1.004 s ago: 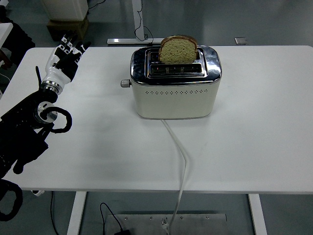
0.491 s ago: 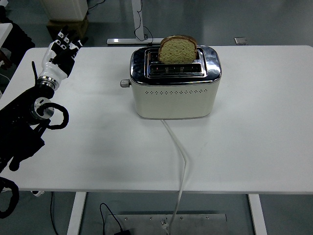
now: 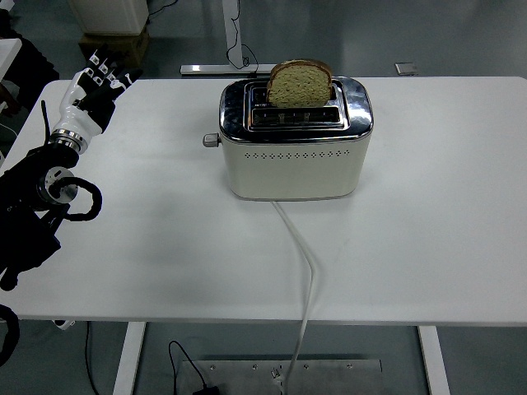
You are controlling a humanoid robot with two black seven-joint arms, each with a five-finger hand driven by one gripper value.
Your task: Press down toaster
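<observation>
Hovering over the tabletop's (image 3: 428, 206) far left corner, my left hand (image 3: 92, 86) has its fingers (image 3: 107, 66) released, grasping nothing, well apart from the toaster (image 3: 295, 152). It sits mid-tabletop, bread slice (image 3: 300, 84) standing raised in its slot, side lever (image 3: 212, 140) up, white cord (image 3: 305, 263) trailing toward me.

Bright, even overhead light; sharp focus. Glare on toaster (image 3: 295, 140) chrome top, soft shadow at its base on white table (image 3: 428, 206).

Left hand (image 3: 92, 92) raised, fingers (image 3: 105, 66) relaxed
</observation>
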